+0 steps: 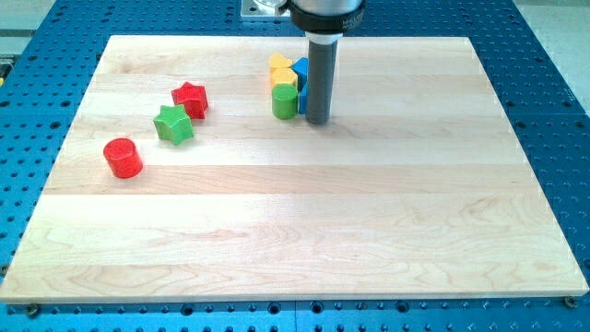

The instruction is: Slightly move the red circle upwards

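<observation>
The red circle [122, 158] sits on the wooden board [304, 231] at the view's left. A green star [172, 124] lies up and to its right, and a red star [190, 99] lies just beyond that. My tip [317, 120] rests on the board near the view's top centre, far to the right of the red circle. It stands just right of a green cylinder [285, 101] in a small cluster.
The cluster by the tip holds a yellow block [280, 63] at the top, another yellow block [285, 79] below it, and a blue block [300, 74] partly hidden behind the rod. A blue perforated table [553, 92] surrounds the board.
</observation>
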Motion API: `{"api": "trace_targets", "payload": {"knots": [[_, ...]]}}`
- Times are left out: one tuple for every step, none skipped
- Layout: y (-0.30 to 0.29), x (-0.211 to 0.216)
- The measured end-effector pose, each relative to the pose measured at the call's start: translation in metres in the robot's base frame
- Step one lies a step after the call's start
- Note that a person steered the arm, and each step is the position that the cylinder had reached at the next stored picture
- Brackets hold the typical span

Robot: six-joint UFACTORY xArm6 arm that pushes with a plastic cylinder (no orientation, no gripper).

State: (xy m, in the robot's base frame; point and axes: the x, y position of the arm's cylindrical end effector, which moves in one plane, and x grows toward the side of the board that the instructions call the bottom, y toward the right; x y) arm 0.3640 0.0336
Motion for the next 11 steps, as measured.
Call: {"api": "trace_targets", "payload": {"knots": [[-0.001, -0.011], [0.020, 0.006], [0.021, 0.038], [-0.105, 0.084], [-0.148, 0.073], [-0.184, 0.106], [-0.220, 0.132], [-0.249, 0.135], [-0.249, 0.122], [-0.211, 0.095], [-0.186, 0.086]]}}
